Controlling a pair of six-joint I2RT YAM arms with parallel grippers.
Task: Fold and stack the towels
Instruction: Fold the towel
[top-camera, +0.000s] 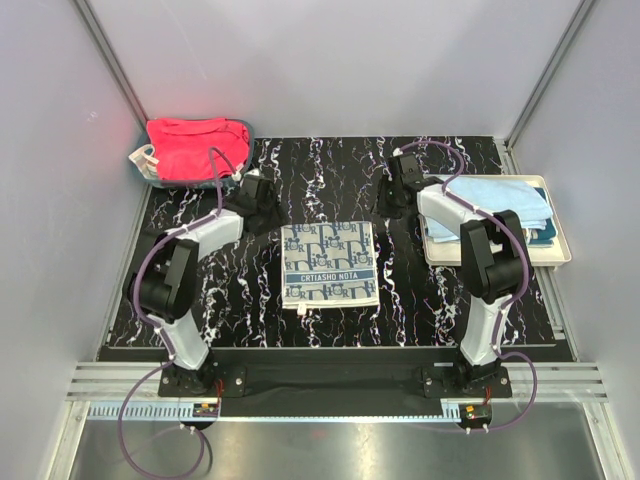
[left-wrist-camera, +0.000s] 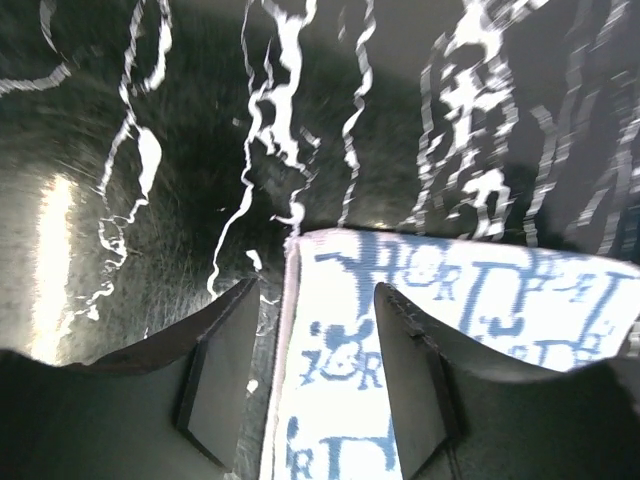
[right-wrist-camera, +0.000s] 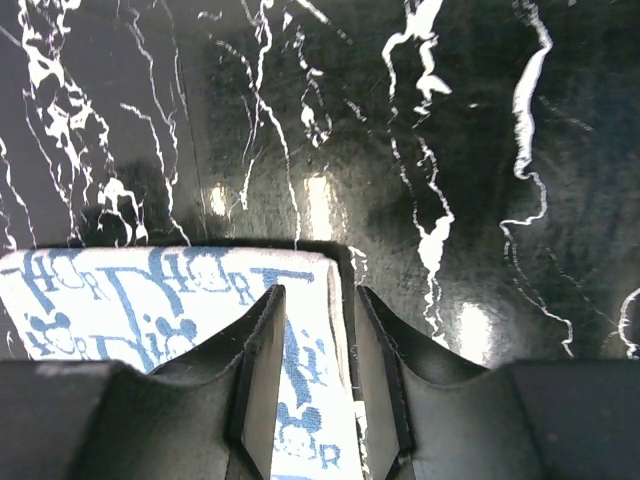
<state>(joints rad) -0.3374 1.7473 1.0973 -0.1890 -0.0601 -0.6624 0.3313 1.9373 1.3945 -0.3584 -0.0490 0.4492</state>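
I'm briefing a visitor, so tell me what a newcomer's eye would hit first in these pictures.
First, the white cloth towel with dark blue print, lying flat at the middle of the black white-veined table. Next, the bright red-pink cloth heap in the far-left corner, and the light blue towel folded on the cream rectangular tray at the right.

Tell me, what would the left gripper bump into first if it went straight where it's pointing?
Probably the printed towel: its corner lies right ahead of the left gripper, though depth is unclear.
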